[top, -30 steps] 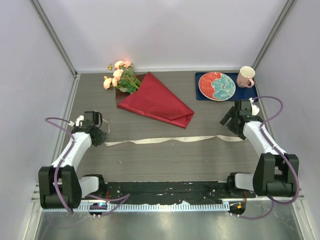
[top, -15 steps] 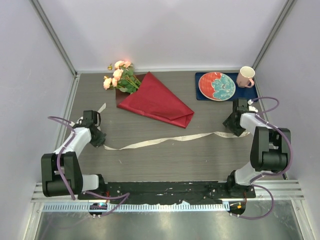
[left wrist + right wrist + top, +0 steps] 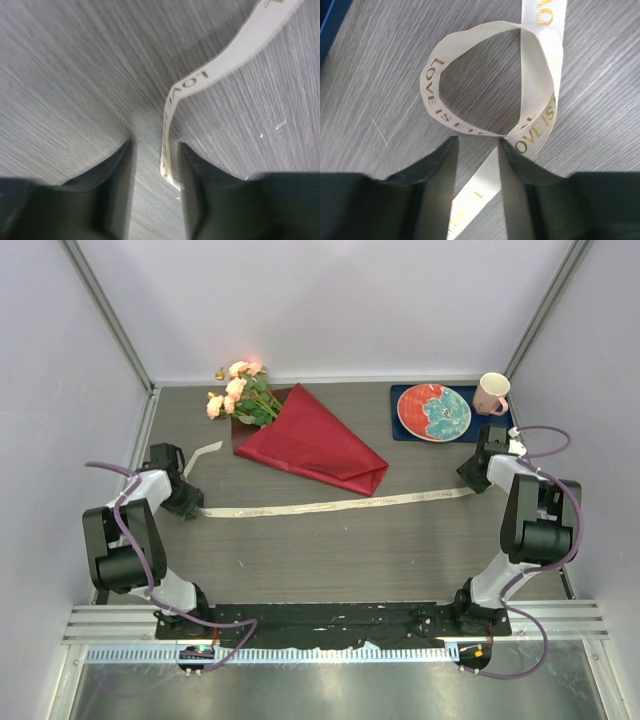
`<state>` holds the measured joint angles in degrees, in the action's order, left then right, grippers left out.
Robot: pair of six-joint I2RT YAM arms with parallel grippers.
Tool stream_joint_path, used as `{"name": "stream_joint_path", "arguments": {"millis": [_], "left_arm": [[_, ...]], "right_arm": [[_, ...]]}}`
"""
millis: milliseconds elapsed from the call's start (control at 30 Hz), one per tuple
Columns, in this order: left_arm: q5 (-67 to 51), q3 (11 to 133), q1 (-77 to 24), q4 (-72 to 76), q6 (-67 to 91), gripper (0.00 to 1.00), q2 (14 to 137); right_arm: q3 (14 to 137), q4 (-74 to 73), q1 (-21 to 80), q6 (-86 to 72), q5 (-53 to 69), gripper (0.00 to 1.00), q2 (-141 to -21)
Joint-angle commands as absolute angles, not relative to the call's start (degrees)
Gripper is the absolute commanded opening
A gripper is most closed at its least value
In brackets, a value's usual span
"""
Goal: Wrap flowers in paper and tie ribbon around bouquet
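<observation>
While the bouquet (image 3: pixel 300 435) lies at the back of the counter (image 3: pixel 330 560), the ribbon (image 3: pixel 340 504) runs in a nearly straight line across the counter's middle. It reaches from the left gripper (image 3: pixel 188 504) by the left edge to the right gripper (image 3: pixel 472 476) near the right edge. The flowers (image 3: pixel 236 392) sit at the bouquet's back-left end. The paper (image 3: pixel 315 445) forms a cone round their stems, with its narrow end pointing front-right, close to the ribbon. To the right of the bouquet a plate (image 3: pixel 434 412) rests on a dark blue mat (image 3: pixel 498 427), and a pink mug (image 3: pixel 491 393) stands at the mat's back right corner.

From the left wrist, the left gripper (image 3: pixel 155 146) is released. Its jaws stand apart and the ribbon (image 3: pixel 240 55) stands on edge in the gap, close against one jaw, with bare counter between it and the other. A short tail of ribbon runs on past this gripper toward the back.

From the right wrist, the ribbon (image 3: pixel 540 100) lies flat in the gap of the right gripper (image 3: pixel 477 142). Just ahead of the jaws it curls into a loop that crosses over itself. Gold lettering shows along the strip. These jaws are partly apart, and I cannot tell whether they press on the ribbon's edges.
</observation>
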<state>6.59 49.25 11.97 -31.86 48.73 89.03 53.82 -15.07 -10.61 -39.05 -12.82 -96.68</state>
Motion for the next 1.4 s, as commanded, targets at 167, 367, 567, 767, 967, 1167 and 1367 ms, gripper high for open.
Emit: {"name": "stream_joint_path", "arguments": {"millis": [167,367,567,767,967,1167,1367], "left_arm": [[3.62,51.24,8.1,-32.61,44.56,0.95,73.17],[-16.77,40.18,-3.73,-7.78,62.81,1.0,65.83],[-8.02,37.53,-15.19,21.65,77.4,1.0,80.39],[2.17,41.92,-22.22,31.73,82.78,1.0,97.28],[15.55,43.06,-28.03,36.28,82.35,1.0,103.95],[24.49,44.3,-31.81,38.06,86.13,0.98,109.68],[24.87,42.99,-31.99,45.77,84.11,0.57,114.26]], "right_arm": [[56.95,-16.0,-2.04,-28.58,-12.83,0.81,-82.19],[63.27,-9.41,7.99,-24.08,5.86,0.92,-87.26],[70.66,-7.21,10.55,-25.84,14.32,0.92,-95.79],[69.96,-6.15,11.6,-26.81,14.59,0.91,-95.98],[68.03,-6.33,11.51,-25.4,13.36,0.91,-94.75],[69.34,-6.33,11.6,-25.4,14.06,0.9,-97.29],[73.64,-6.15,13.26,-18.92,18.02,0.91,-102.11]]}}
